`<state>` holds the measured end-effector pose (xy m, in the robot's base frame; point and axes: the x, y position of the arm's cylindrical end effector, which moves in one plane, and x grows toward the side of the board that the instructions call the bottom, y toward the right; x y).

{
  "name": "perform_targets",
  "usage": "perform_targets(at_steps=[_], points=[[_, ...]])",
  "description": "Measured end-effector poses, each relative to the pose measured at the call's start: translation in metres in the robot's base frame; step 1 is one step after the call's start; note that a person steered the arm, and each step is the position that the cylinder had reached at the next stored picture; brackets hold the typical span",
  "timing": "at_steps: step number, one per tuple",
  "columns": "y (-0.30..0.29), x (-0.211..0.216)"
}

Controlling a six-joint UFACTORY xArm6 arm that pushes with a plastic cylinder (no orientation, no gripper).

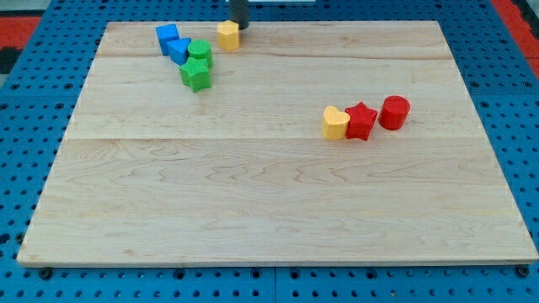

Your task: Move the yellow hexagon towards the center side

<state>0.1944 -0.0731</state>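
The yellow hexagon (227,35) lies near the board's top edge, left of the middle. My tip (240,28) is right beside it, at its upper right, touching or almost touching it. The rod rises out of the view's top. The board's middle lies well below and to the right of the hexagon.
Two blue blocks (172,42) lie left of the hexagon, with a green cylinder (200,52) and a green star (195,76) just below them. At the right a yellow heart (335,123), a red star (360,121) and a red cylinder (394,112) stand in a row. The wooden board (269,210) rests on a blue pegboard.
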Motion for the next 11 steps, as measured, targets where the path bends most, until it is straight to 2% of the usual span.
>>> perform_targets(at_steps=[2, 3, 4, 5, 6, 7, 8, 9, 10, 11], points=[[0.028, 0.03], [-0.027, 0.0], [-0.059, 0.009], [0.011, 0.039], [0.061, 0.082], [0.093, 0.1], [0.054, 0.072], [0.038, 0.091], [0.092, 0.133], [0.128, 0.147]])
